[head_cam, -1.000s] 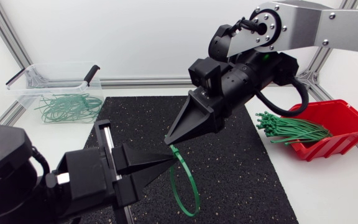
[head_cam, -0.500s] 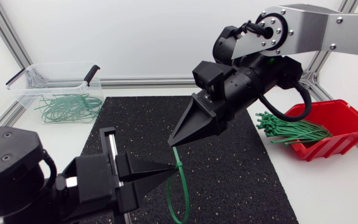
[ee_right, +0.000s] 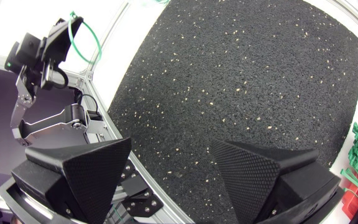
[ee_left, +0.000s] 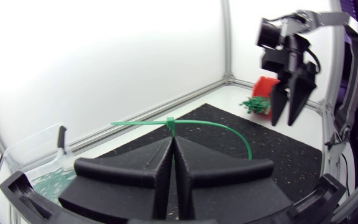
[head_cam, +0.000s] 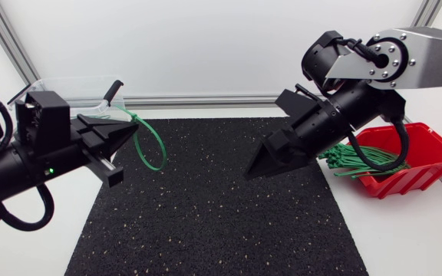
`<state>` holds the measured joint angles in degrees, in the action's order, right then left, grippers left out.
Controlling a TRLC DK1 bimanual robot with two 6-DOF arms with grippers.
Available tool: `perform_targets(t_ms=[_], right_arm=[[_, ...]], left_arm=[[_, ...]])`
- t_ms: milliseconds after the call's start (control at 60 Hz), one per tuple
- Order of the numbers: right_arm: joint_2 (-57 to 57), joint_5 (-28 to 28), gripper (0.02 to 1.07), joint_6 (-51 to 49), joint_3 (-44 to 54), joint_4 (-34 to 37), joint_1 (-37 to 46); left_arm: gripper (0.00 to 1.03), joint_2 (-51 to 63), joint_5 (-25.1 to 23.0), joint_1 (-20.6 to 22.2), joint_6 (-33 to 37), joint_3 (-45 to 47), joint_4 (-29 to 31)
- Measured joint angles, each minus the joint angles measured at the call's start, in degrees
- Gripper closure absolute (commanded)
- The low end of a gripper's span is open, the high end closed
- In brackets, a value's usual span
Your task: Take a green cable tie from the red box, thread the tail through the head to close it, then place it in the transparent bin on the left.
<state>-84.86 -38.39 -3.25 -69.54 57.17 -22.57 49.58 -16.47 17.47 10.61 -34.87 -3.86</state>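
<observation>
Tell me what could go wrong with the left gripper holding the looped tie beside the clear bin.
1. The left gripper pinches the tie only at its very tips, so it might slip out.
2. The loop hangs over the mat, not clearly over the bin; released here, it would likely miss.
3. The loop could snag on the bin's black clip.

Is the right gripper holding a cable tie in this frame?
No, the right gripper is open, with only the black mat visible in its gap.
</observation>
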Motion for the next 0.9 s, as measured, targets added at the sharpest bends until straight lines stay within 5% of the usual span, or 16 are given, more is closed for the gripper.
perform_targets(t_ms=[167,417,700,817,900], right_arm=[[0.68,2.58,0.05,-0.02,1.55,-1.88,0.94],[4.2,4.26,0.05,-0.02,4.44,-3.06,0.96],[8.2,4.85,0.05,-0.02,7.06,-3.21,1.38],[8.96,4.85,0.05,-0.02,7.76,-3.21,1.38],[9.49,4.85,0.05,-0.02,8.07,-3.23,1.38]], left_arm=[[1.0,8.66,0.02,-12.31,-5.07,-10.1,0.0],[1.0,23.43,0.9,-23.52,-9.62,-28.72,3.56],[1.0,41.44,9.64,-30.75,-10.47,-48.44,9.66],[0.99,49.09,12.2,-31.67,-10.45,-56.68,18.05],[0.77,54.53,13.9,-31.67,-10.12,-62.38,26.82]])
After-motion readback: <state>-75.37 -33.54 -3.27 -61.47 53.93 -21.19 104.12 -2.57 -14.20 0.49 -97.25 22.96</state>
